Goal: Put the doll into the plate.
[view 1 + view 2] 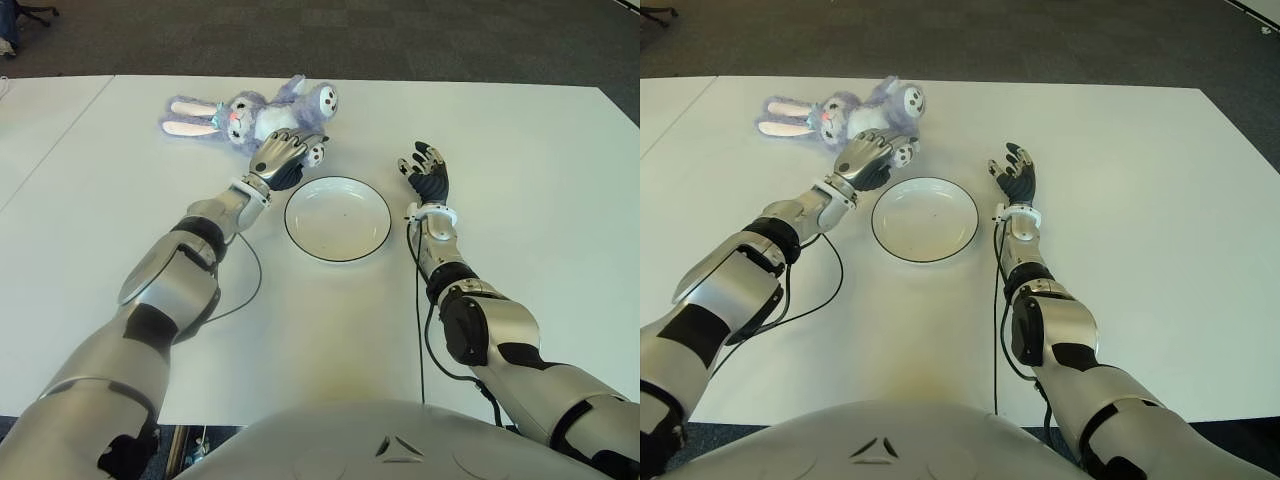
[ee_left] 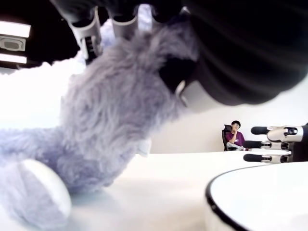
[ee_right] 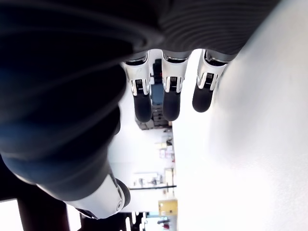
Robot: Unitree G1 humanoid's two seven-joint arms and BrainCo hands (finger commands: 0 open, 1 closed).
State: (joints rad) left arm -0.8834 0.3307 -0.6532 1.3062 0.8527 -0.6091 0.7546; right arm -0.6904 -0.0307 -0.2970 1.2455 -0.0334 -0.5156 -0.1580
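Note:
A purple plush bunny doll [image 1: 250, 112] lies on its side on the white table [image 1: 530, 170], behind and to the left of the plate. My left hand [image 1: 287, 152] lies over the doll's lower body, with fingers [image 2: 86, 33] and thumb closed around part of it. The white plate [image 1: 338, 225] with a dark rim stands empty just to the right of that hand. To the right of the plate, my right hand [image 1: 425, 172] shows with its fingers [image 3: 163, 98] spread and nothing in them.
A black cable [image 1: 250, 285] loops on the table beside my left forearm; another runs along the right arm. The table's far edge meets dark carpet. A seated person [image 2: 234, 136] shows far off in the left wrist view.

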